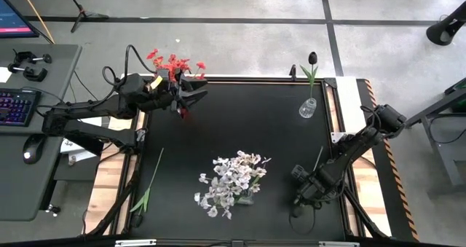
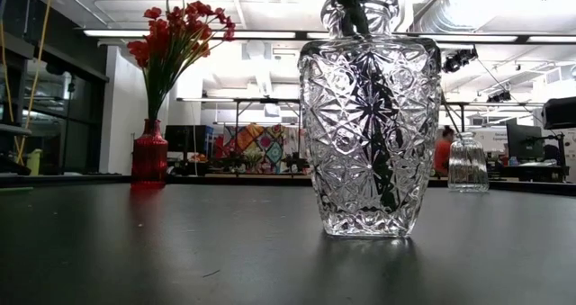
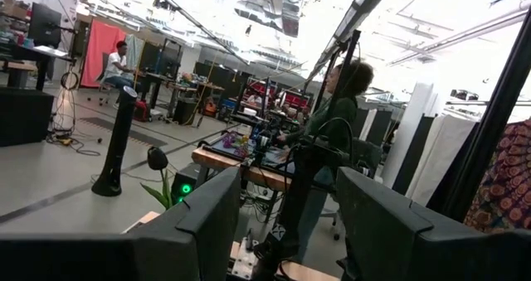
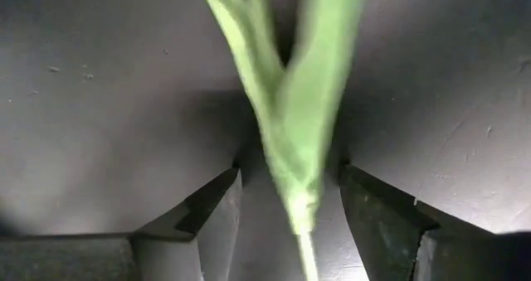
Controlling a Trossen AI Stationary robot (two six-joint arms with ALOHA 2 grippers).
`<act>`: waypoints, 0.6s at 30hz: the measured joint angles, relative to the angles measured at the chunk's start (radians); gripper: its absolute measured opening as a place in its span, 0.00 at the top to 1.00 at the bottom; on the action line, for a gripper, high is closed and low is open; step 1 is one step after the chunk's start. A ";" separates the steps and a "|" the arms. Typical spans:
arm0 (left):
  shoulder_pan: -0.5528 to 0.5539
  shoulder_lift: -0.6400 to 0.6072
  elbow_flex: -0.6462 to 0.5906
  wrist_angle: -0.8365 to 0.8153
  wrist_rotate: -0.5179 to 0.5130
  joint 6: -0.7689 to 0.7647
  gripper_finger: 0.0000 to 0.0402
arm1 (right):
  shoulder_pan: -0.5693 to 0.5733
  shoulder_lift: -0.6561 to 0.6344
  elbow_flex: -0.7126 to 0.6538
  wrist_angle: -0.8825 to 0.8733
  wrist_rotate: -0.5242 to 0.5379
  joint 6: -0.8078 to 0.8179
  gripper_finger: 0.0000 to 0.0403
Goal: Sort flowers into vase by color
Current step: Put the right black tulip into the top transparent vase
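Red flowers [image 1: 175,63] stand in a red vase [image 2: 149,152] at the far left. My left gripper [image 1: 195,92] hovers open beside them, with nothing between its fingers. White flowers [image 1: 233,181] fill the cut-glass vase [image 2: 369,116] in the middle. One dark tulip [image 1: 312,58] stands in a small clear vase [image 1: 308,108] at the far right. My right gripper [image 4: 290,223] is low over the table's near right, open. Its fingers stand on either side of a green leafy stem [image 4: 290,123] that lies on the tabletop. Another green stem [image 1: 149,180] lies flat near the left edge.
The black tabletop [image 1: 218,130] lies bare between the vases. A desk with a keyboard [image 1: 14,105] and a mouse [image 1: 30,151] stands left of the table. People sit in the room beyond, one of them [image 3: 332,123] seen in the left wrist view.
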 joint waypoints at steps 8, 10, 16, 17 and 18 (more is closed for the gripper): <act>0.000 0.000 0.000 0.000 0.000 0.000 0.53 | -0.001 0.000 -0.003 0.046 -0.001 -0.007 0.52; 0.000 0.000 0.000 0.000 0.000 0.000 0.53 | -0.002 0.000 -0.003 0.046 -0.003 -0.024 0.58; 0.000 0.000 0.000 0.016 0.000 0.001 0.53 | -0.014 0.002 0.011 0.025 -0.077 0.013 0.96; 0.000 -0.002 0.000 0.027 0.000 0.005 0.53 | -0.018 0.003 0.019 0.012 -0.090 0.026 0.96; 0.000 -0.004 0.000 0.041 0.000 0.017 0.53 | -0.020 0.002 0.032 -0.009 -0.099 0.031 0.96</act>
